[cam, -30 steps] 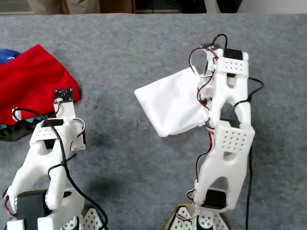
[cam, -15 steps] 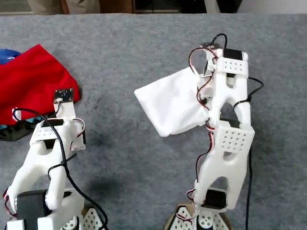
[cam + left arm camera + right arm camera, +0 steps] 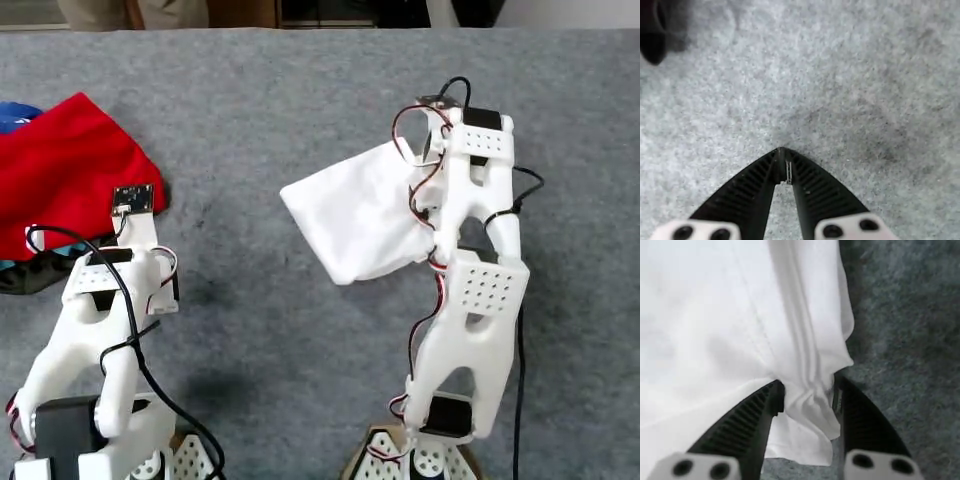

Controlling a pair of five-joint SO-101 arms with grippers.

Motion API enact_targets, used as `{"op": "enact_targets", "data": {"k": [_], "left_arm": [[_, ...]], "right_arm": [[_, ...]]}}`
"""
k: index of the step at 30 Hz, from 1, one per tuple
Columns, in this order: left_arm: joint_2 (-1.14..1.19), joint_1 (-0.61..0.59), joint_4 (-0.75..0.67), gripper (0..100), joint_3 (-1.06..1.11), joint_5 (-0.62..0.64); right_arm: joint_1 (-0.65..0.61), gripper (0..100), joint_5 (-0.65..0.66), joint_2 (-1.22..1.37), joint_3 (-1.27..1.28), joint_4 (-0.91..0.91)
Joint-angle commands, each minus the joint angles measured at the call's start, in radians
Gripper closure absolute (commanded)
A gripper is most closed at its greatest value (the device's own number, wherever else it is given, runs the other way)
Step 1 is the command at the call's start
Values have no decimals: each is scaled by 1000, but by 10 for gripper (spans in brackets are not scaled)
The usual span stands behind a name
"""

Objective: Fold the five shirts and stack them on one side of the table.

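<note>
A folded white shirt (image 3: 355, 215) lies on the grey cloth-covered table (image 3: 250, 90), a little right of the middle. My right arm (image 3: 478, 180) stands over its right edge. In the right wrist view my right gripper (image 3: 807, 390) is part open around a bunched fold at the edge of the white shirt (image 3: 715, 325). A red shirt (image 3: 65, 170) lies at the left edge on top of a blue one (image 3: 15, 113) and darker cloth (image 3: 30, 272). My left gripper (image 3: 782, 152) is shut on nothing above bare table, just right of the red shirt.
The left arm (image 3: 105, 300) stands at the front left and the right arm's base (image 3: 440, 420) at the front right. Bare grey table lies between the two shirts and across the back.
The right arm's wrist has shifted slightly to the left. The white shirt and the left arm look unchanged.
</note>
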Motion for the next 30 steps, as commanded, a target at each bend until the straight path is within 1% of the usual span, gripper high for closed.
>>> {"op": "enact_targets", "data": {"k": [1, 6, 9, 11, 14, 20, 26, 30], "left_arm": [[-18, 8, -9, 981, -5, -3], [-18, 15, -8, 981, -5, -31], [-18, 15, -6, 981, -5, -31], [-18, 15, 5, 981, -6, -34], [-18, 17, 5, 981, -3, -35], [-18, 17, 5, 981, -3, -35], [-18, 17, 5, 981, -3, -35], [-18, 17, 3, 981, -5, -35]], "right_arm": [[16, 807, 17, -2, -15, -20], [18, 806, 17, -2, -10, -18], [4, 809, 104, -1, -7, 6], [-4, 810, 126, 5, -12, 8], [15, 823, 64, 30, -45, 17], [22, 988, 20, 114, -186, 100], [16, 997, 23, 216, -380, 213], [27, 998, 25, 216, -518, 233]]}}
